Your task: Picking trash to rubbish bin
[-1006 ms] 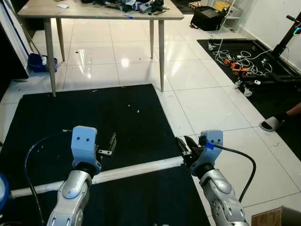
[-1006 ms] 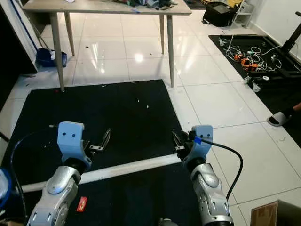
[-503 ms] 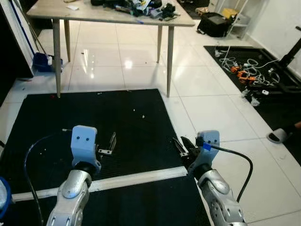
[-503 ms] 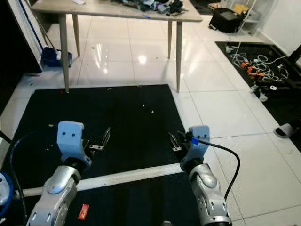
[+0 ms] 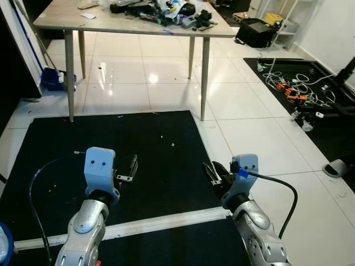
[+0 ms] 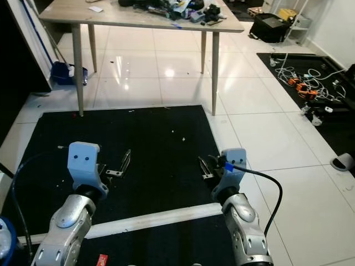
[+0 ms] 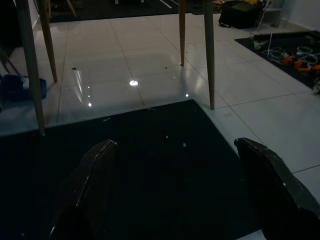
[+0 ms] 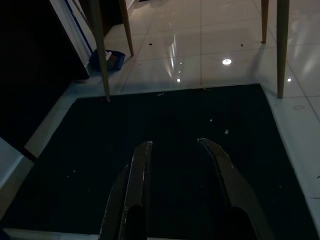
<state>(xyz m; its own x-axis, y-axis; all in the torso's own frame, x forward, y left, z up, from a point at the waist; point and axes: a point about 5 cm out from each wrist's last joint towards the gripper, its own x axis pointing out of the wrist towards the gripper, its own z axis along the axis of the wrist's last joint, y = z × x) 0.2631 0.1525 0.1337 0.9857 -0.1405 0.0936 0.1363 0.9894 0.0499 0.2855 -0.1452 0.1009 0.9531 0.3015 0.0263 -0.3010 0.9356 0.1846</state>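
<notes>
Two grippers are held above a black square floor mat (image 5: 111, 149). The left gripper (image 7: 180, 185) is seen spread wide and empty; the right gripper (image 8: 180, 175) is parted narrowly, also empty. A small red wrapper (image 6: 101, 259) is noted on the mat beside the white strip (image 6: 150, 217), below the left arm. A cluttered wooden table (image 5: 66, 19) is seen beyond.

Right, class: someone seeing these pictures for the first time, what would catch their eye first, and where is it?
Probably the two silver arms reaching over the black mat, the left gripper and right gripper both open and empty. Next, the wooden table beyond the mat, its far end heaped with clutter. Then the white strip crossing the mat under the arms.
</notes>
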